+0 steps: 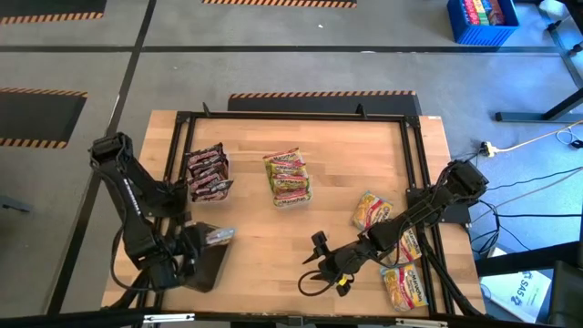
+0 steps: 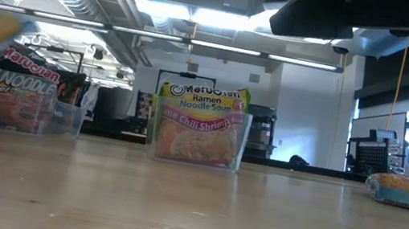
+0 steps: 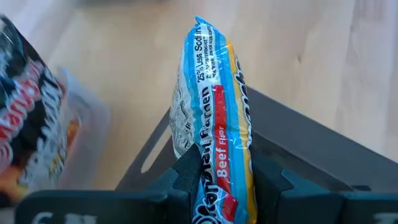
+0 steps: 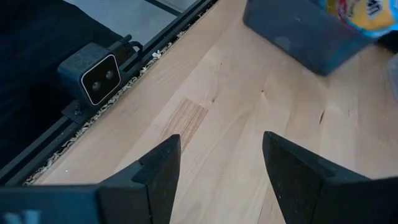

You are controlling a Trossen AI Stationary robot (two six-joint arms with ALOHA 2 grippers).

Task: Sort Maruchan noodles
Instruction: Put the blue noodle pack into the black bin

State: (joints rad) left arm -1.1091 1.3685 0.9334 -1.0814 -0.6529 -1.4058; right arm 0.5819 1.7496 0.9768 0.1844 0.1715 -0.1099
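Two dark robot arms work over a pale wooden desk (image 1: 264,246). Left gripper (image 3: 217,180) clamps a crinkly blue, red and yellow beef ramen packet (image 3: 214,118) near the desk's front left. Right gripper (image 4: 221,162) hangs with fingers wide over bare wood. Stacked maroon packets (image 1: 208,173) and yellow-green packets (image 1: 288,178) fill clear plastic trays; loose yellow packets (image 1: 401,269) lie right.

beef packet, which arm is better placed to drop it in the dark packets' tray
Left. The left gripper is shut on the beef packet, and the tray of dark packets sits on the left arm's side of the table. The right gripper is open and empty, low near the front edge.
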